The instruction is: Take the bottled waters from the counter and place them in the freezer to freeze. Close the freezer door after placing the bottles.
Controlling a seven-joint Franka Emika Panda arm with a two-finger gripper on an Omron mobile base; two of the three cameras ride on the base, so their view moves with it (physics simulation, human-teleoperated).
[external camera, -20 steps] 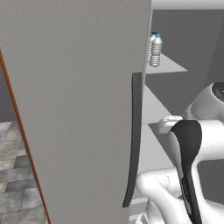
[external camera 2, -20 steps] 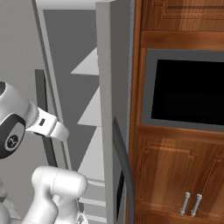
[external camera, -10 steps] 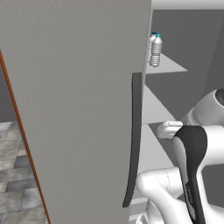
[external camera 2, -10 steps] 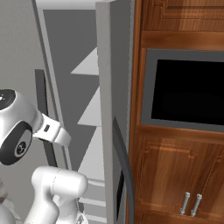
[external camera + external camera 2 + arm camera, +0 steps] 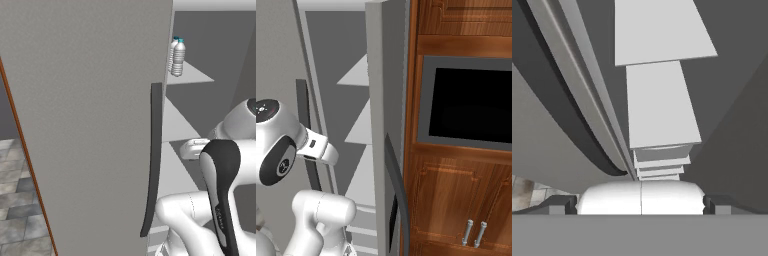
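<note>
A: Standing wide open on the right: freezer door [image 5: 85, 125], plain grey, with long dark handle [image 5: 154, 160]. Beyond it, freezer [image 5: 363, 130], pale shelves stepping upward.

B: And bottled waters [image 5: 177, 57]?

A: Both upright on an upper shelf [image 5: 192, 76], so close together as to overlap in the left base view. Touching or not, cannot tell. Nothing left to carry, judging from that.

B: Tool [image 5: 640, 204]?

A: Fingertips [image 5: 561, 204] spread wide at the bottom of the hand view, holding nothing. Looking down along the shelves, with the handle curving past on the left.

B: So only the closing left. Risks?

A: Likely three. Pushing on the flat panel with bare fingertips, then slipping and leaving the door ajar. Swinging the door while white arm [image 5: 180, 215] sits between door and shelves, so trapping an elbow or blocking the swing. Slamming hard enough to topple the light bottles, which seem to be near the shelf's edge.

B: Safest order?

A: Probably pulling clear of the opening first, then pressing slow and steady near the handle
</note>
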